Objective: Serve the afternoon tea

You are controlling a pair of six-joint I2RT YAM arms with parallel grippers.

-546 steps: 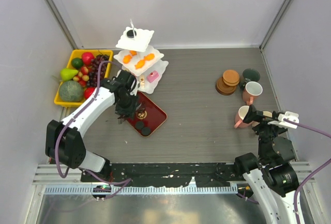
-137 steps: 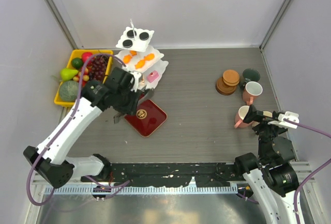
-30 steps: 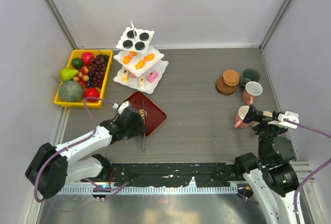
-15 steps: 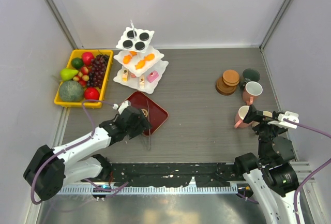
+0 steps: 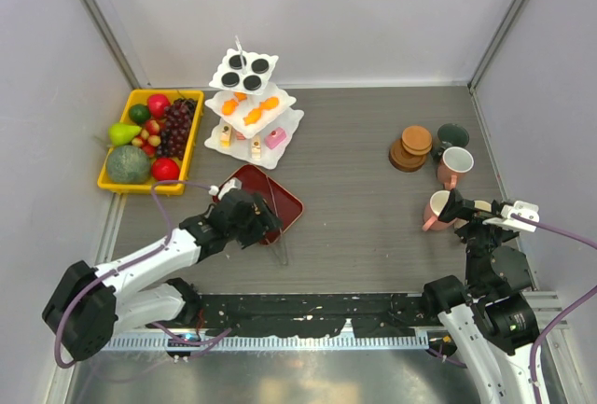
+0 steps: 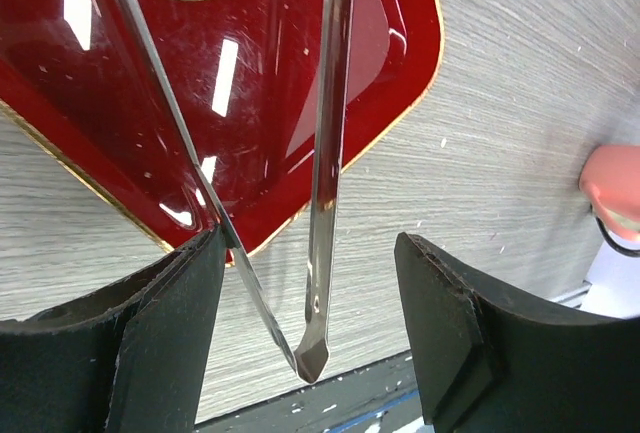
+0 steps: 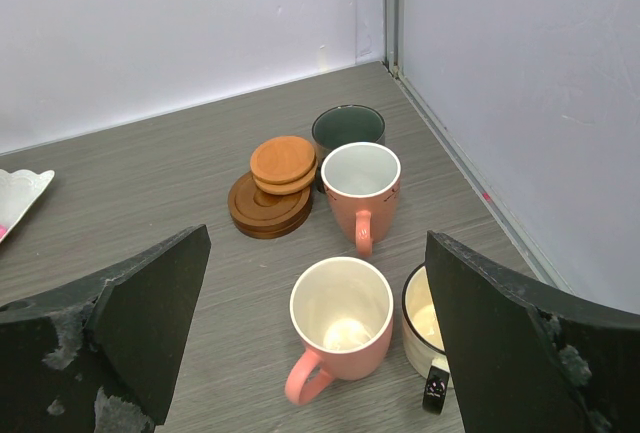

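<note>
The white three-tier stand [image 5: 281, 101] at the back left carries black round pastries [image 5: 245, 71] on top, orange ones [image 5: 250, 110] in the middle and pink and cream ones [image 5: 266, 141] below. My left gripper [image 5: 264, 220] [image 6: 308, 243] is open at the near edge of an empty red tray [image 5: 280, 194] [image 6: 100, 83]. Metal tongs [image 5: 277, 229] [image 6: 325, 153] lie loose between its jaws, one arm against the left finger. My right gripper [image 5: 457, 206] [image 7: 318, 236] is open and empty above a pink mug [image 7: 342, 328]. Brown coasters [image 5: 411, 147] [image 7: 275, 188] sit stacked behind it.
A second pink mug [image 7: 361, 188], a green mug [image 7: 347, 128] and a beige mug [image 7: 425, 323] stand close together by the right wall. A yellow tray [image 5: 140, 188] of fruit sits at the far left. The table's near edge runs just in front of the tongs' hinge.
The left gripper's jaws have spread wider and the tongs' arms have sprung apart between them. The gripper and tongs have shifted slightly right along the red tray. The right arm has not moved.
</note>
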